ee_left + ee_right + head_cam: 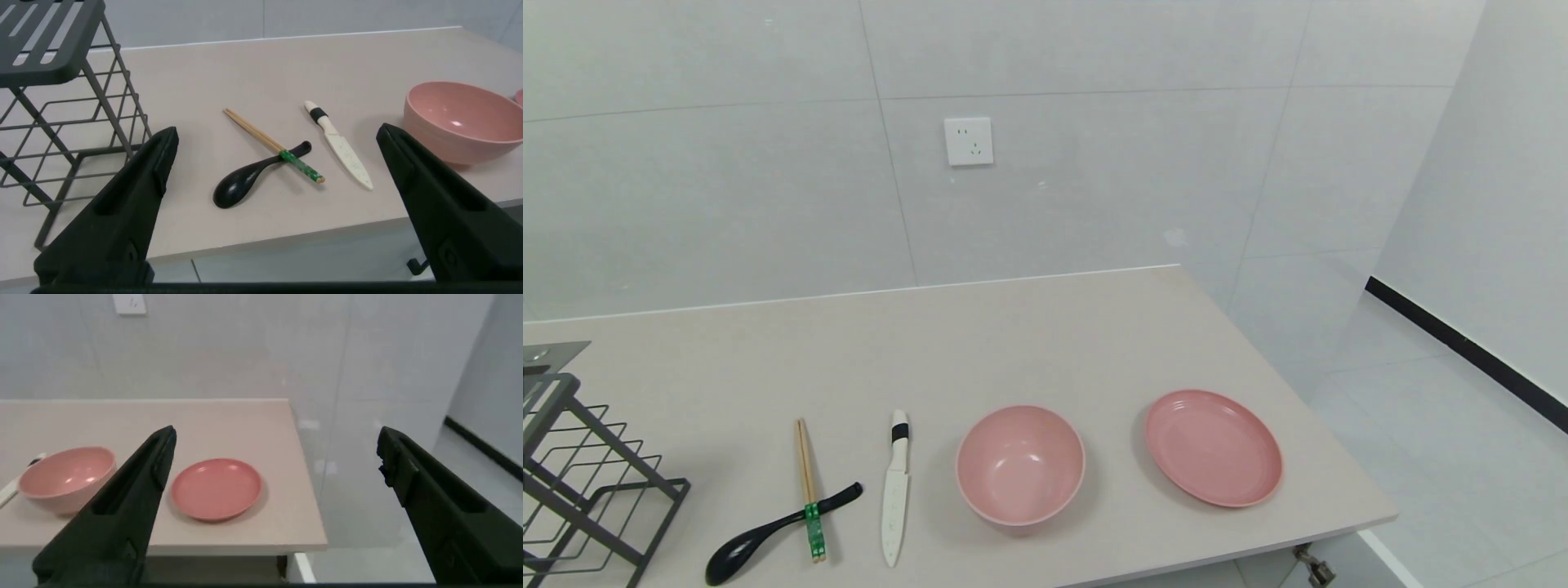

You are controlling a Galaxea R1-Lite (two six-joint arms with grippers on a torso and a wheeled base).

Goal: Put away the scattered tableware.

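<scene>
Nothing is stowed yet: the round pink bowl (1020, 464), shallow pink plate (1214, 447), white black-banded knife (895, 488), glossy black spoon (780, 523) and green-banded wooden chopsticks (809, 488) lie on the beige countertop (1013, 343) beside the dark wire rack (580, 482), seemingly empty though partly cropped, while the left gripper (278, 139) and right gripper (276, 434) gape wide, holding nothing.

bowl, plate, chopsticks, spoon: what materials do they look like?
Bowl and plate: likely plastic or melamine, an even matte pink with soft highlights; ceramic is not excluded. Chopsticks: wood or bamboo, pale tan with a green band at one end. Spoon: glossy black, probably plastic.
</scene>
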